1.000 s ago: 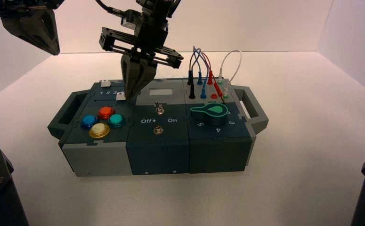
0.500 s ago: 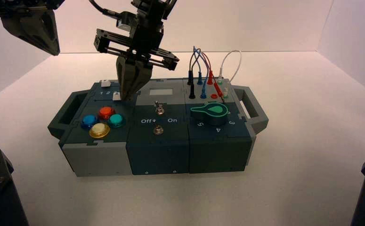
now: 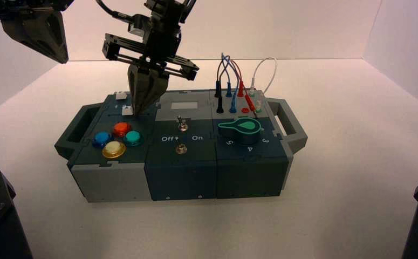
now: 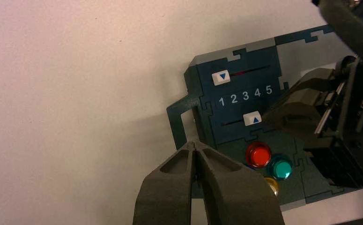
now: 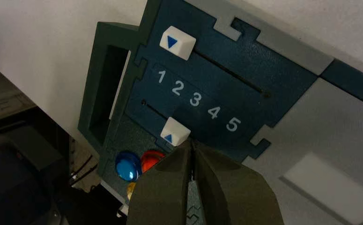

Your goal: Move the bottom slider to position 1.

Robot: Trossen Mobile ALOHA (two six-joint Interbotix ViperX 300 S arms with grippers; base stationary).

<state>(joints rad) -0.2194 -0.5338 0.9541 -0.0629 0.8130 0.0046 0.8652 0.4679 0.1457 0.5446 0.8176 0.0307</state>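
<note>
The bottom slider point(image 5: 175, 131) is a small white square knob with a blue arrow, sitting about under the printed 3; it also shows in the high view point(image 3: 127, 110) and the left wrist view point(image 4: 252, 118). Position 1 point(image 5: 161, 76) starts the row 1 2 3 4 5 on the dark teal panel. My right gripper point(image 5: 192, 143) is shut and empty, its tips against the knob's side that faces the 5; in the high view it point(image 3: 137, 109) reaches down onto the box's far left part. My left gripper point(image 4: 196, 145) is shut and parked high at the left point(image 3: 60, 56).
The top slider point(image 5: 177, 43) sits by the 1. Red point(image 3: 121, 128), teal point(image 3: 132, 137), blue point(image 3: 101, 140) and yellow point(image 3: 113, 149) buttons lie just in front of the sliders. Toggle switches point(image 3: 182, 126), a teal knob point(image 3: 241, 128) and plugged wires point(image 3: 233, 86) are to the right.
My right gripper has moved left along the bottom track, and the bottom slider knob has slid left with it, toward the low numbers. The left arm has not moved.
</note>
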